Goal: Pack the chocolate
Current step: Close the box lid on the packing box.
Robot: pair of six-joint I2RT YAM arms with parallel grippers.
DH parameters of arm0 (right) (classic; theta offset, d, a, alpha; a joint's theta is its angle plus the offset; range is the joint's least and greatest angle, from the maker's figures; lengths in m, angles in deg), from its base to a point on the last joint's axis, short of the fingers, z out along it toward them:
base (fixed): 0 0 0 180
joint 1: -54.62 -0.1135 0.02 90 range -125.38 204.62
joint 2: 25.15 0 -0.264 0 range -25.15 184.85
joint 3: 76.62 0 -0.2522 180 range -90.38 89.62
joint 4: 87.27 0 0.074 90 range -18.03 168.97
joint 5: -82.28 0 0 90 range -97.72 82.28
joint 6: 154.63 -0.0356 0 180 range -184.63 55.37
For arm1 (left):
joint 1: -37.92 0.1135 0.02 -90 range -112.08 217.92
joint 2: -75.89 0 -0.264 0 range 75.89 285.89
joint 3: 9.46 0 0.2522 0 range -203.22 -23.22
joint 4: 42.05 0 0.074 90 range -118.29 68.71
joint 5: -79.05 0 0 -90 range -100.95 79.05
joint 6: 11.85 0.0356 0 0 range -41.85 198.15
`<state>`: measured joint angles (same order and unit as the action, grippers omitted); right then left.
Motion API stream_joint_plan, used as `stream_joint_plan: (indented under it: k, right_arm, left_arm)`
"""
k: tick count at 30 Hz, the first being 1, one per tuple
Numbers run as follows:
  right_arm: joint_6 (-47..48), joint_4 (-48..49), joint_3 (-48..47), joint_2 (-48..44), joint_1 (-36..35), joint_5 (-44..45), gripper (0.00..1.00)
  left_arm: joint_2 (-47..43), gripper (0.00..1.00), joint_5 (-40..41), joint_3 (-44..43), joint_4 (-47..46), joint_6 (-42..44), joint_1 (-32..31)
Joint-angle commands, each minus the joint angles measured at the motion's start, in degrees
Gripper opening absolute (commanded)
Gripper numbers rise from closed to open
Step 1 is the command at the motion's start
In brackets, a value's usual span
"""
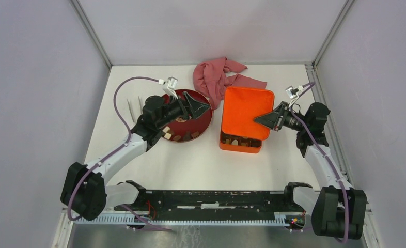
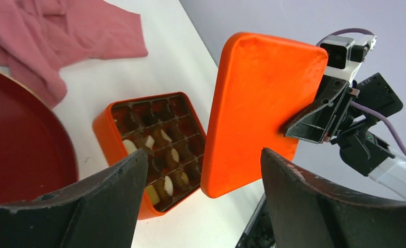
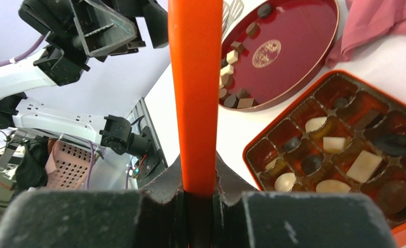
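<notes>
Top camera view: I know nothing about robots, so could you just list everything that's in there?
tin: one, orange, gridded, right of centre
lid: one, orange, held tilted above the tin
plate: one, dark red, left of tin
chocolates: many, brown, cream, tan; plate's near edge and tin compartments
cloth: one, pink-red, crumpled at far edge
utensil, perhaps tongs: one, pale, left of plate
table: one, white
left arm: one, white-black, jaws open over plate
right arm: one, white-black, jaws shut on lid

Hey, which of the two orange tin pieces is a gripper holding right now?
The flat lid, pinched by the right gripper and tilted up; the gridded base holding chocolates sits on the table, ungripped.
</notes>
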<state>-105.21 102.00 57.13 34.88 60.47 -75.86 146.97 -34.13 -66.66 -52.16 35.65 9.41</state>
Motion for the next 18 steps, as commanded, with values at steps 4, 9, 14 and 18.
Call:
stream_joint_plan:
  k: [4, 9, 14, 18]
  right_arm:
    - [0.4, 0.6, 3.1, 2.8, -0.2, -1.7, 0.0]
    - [-1.8, 3.8, 4.5, 7.1, -1.2, -0.8, 0.01]
    - [-3.2, 5.2, 4.1, 12.1, -2.2, -0.6, 0.02]
    - [-6.4, 8.9, 5.8, 14.7, -2.6, 0.1, 0.02]
  left_arm:
    - [-6.7, 0.91, 6.0, 5.2, 9.4, 4.4, 0.3]
    - [-7.4, 0.94, 4.6, 9.9, 4.9, -0.9, 0.3]
    - [-3.2, 0.86, 2.4, 11.0, 0.8, -4.2, -0.8]
    - [1.3, 0.76, 2.8, 9.1, 0.8, -3.8, -3.2]
